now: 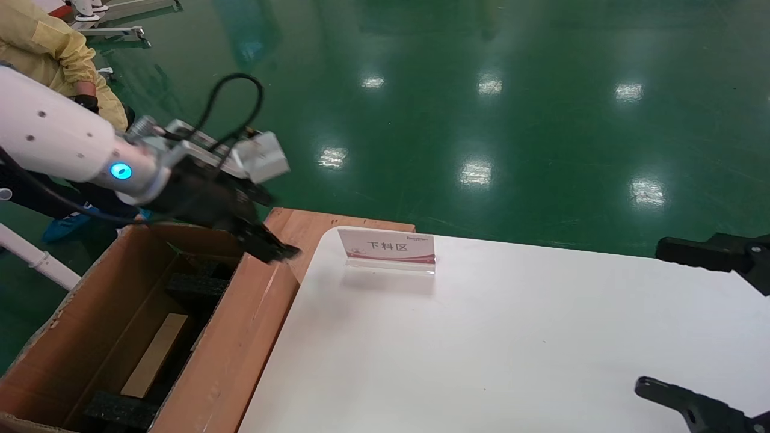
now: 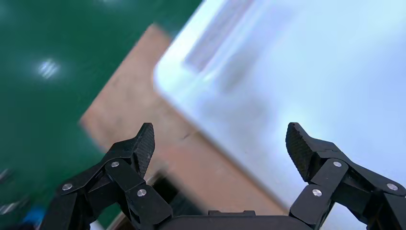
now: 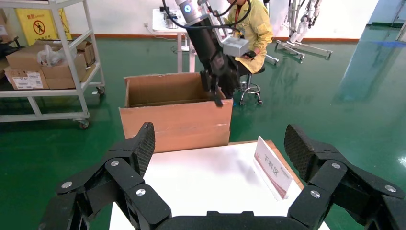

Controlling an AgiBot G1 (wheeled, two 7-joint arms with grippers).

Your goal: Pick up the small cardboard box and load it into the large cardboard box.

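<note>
Head view shows the left gripper (image 1: 264, 243) spread and empty over the far rim of the large cardboard box (image 1: 240, 349). Inside this box lies the small cardboard box (image 1: 155, 353). Far to the right of this box, the right gripper (image 3: 220, 143) hangs spread above the white table (image 1: 511, 343).

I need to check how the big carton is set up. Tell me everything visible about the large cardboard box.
The large cardboard box is a brown corrugated carton, open at the top with its flaps standing upright. It stands on the green floor against the white table. Inside are black foam blocks and a pale brown carton, apparently the small cardboard box, lying low. The open, empty left gripper hangs over its table-side flap.
</note>
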